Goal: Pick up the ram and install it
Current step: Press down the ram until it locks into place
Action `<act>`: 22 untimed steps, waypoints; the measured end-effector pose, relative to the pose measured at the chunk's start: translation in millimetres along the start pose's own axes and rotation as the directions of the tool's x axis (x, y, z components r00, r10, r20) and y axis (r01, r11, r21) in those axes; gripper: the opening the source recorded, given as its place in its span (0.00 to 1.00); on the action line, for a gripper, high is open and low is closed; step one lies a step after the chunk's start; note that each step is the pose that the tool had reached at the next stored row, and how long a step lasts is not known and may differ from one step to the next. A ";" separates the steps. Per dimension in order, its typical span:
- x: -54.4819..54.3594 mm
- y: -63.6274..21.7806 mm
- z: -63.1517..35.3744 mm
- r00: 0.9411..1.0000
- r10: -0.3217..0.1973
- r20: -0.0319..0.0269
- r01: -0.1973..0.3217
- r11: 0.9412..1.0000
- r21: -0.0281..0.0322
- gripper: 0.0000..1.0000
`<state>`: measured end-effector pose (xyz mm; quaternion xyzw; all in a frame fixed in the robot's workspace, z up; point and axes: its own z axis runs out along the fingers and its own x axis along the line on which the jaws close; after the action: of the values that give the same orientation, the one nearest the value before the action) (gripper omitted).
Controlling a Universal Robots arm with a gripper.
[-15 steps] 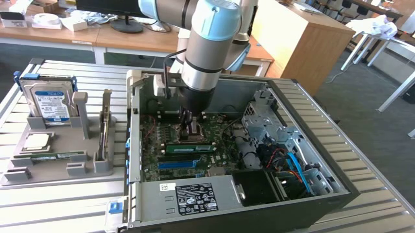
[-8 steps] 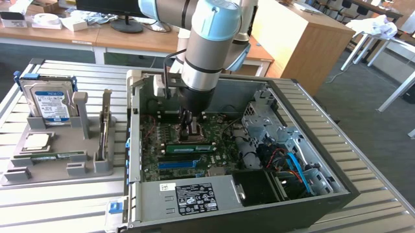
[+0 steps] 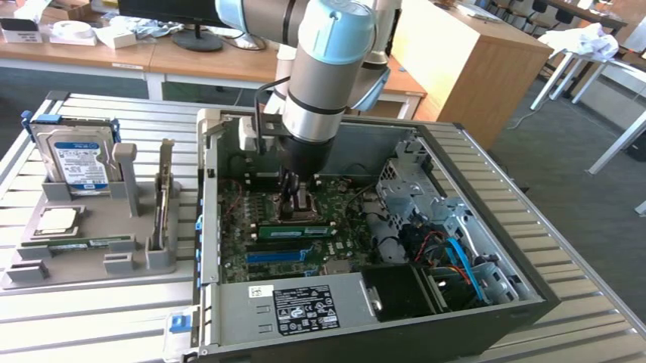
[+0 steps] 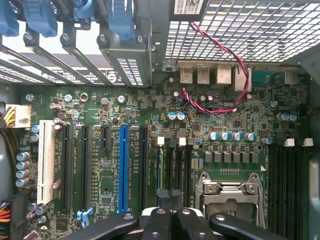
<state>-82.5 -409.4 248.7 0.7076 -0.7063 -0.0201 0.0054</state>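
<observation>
Wrist view: hand (image 4: 175,220) closed together, holding nothing visible, above the motherboard (image 4: 150,165) inside the case (image 3: 485,227).

My hand (image 4: 172,220) is matt black plastic. The motherboard (image 4: 150,165) below it is glossy green board with a blue plastic slot (image 4: 123,167) and a white one (image 4: 45,161). The case (image 3: 474,159) is dull grey sheet metal; the desk (image 3: 91,318) is ribbed, brushed aluminium.

A robotics lab in an office-like room: a robot arm (image 3: 328,68) over an open PC case (image 3: 444,227) on a slatted metal table (image 3: 91,310), wooden desks (image 3: 91,49), grey carpet (image 3: 565,174)
</observation>
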 end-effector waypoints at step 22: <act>-1.9 -0.1 0.9 1.000 0.000 0.000 0.000 1.000 0.000 0.10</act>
<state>-82.5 -407.4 247.9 0.7076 -0.7063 -0.0200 0.0054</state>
